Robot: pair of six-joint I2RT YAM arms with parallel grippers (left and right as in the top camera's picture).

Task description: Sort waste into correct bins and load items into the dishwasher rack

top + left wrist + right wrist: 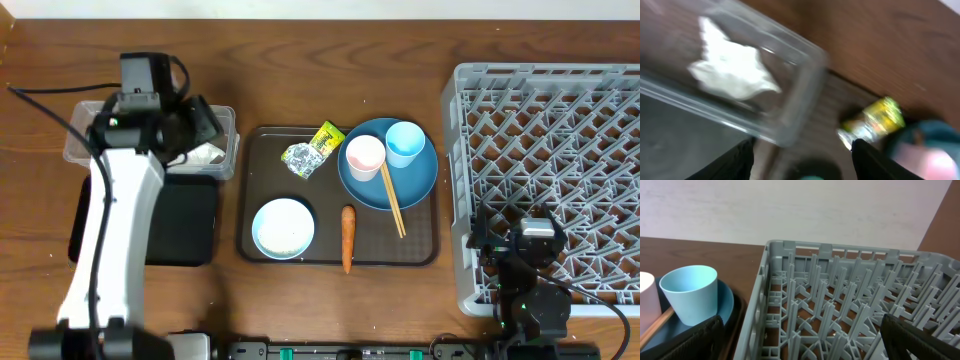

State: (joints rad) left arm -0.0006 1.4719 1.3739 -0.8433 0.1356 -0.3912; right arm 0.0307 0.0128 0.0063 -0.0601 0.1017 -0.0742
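Note:
My left gripper (208, 135) hovers open over the right end of the clear tub (95, 140), nothing between its fingers (735, 162). A crumpled white piece (730, 70) lies inside the tub (790, 107). The yellow-green printed wrapper (315, 150) (872, 122) sits on the brown serving tray (425, 240). On that tray are also the blue plate (415, 180) with a pinkish cup (364, 157), a light-blue cup (405, 143) (690, 300) and chopsticks (392, 195), plus a small bowl (283, 228) and a carrot (347, 238). My right gripper (530, 225) (805, 340) stands open over the rack's (545, 110) (840, 280) front left part.
The black tray (180, 225) lies in front of the clear tub, partly under my left arm. The rack fills the right side of the table, its left wall close to the serving tray. Bare wood runs along the far edge.

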